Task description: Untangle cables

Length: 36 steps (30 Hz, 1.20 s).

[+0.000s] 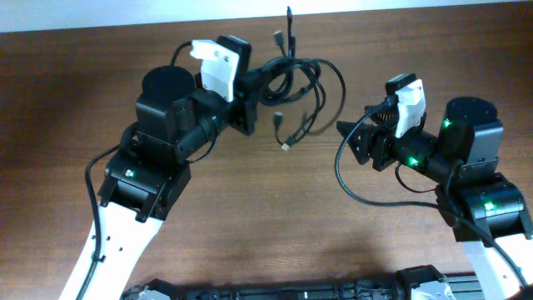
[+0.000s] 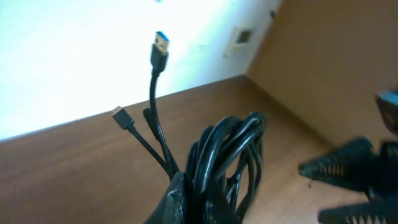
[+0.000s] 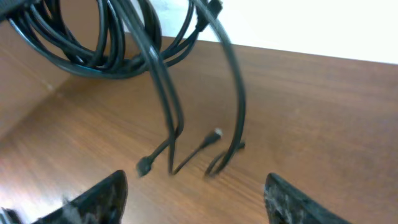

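Left gripper (image 1: 252, 82): closed on the bundled part of the cables (image 1: 300, 79) and holding the coil toward the far side of the table (image 1: 250, 217). Several plug ends hang loose from the coil, and others stick up past the grip. Right gripper (image 1: 353, 140): fingers (image 3: 102, 198) spread wide and empty, near the hanging loops and touching nothing.
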Available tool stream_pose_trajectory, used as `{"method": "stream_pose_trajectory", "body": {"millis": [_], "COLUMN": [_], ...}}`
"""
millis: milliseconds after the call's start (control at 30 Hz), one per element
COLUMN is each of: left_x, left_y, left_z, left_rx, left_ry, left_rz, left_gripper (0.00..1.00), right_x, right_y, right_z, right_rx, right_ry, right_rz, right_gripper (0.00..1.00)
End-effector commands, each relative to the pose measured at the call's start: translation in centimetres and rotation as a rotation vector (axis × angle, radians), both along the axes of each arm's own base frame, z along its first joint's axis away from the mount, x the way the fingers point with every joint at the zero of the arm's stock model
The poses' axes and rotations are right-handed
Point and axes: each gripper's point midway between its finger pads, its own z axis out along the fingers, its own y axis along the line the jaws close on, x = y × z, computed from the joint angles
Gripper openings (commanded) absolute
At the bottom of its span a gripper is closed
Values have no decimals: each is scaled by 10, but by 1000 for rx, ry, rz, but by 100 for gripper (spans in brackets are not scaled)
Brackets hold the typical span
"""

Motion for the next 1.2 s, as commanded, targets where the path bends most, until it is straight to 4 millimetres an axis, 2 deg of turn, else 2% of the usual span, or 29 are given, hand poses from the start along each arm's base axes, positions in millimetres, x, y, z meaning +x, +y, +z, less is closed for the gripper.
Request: {"method": "stream_pose_trajectory", "body": {"millis": [0,133,267,300,433,567,733,933,1167], "left_x": [7,8,7,4,0,2,4,-5,-18], "left_y": [22,23,21,18,14,14,12,-3,-22], "left_z": [20,19,16,14,14,16,13,13,10], "left_rx": [-237,-461,-655,-712,-809,-860,-855,-891,-973], "left_ry": [134,319,501,575,681,713,718,785,921], "left_rz": [200,277,329,330,332,346,351,329,324], "left_gripper": [0,0,0,0,0,0,0,0,0], "right_x": [-6,-12,-12,-11,-6,-1,-1,-4,-27], "right_y": [7,16,17,17,18,17,17,21,41], "right_z": [7,13,14,16,28,38,39,40,53], "right_rx": [33,68,80,100,228,325,328,315,419], "right_ry": [-9,-18,-14,-6,55,96,92,77,140], "right_rz": [44,109,111,101,38,-14,-13,26,183], "right_gripper": [84,96,96,96,96,97,98,99,99]}}
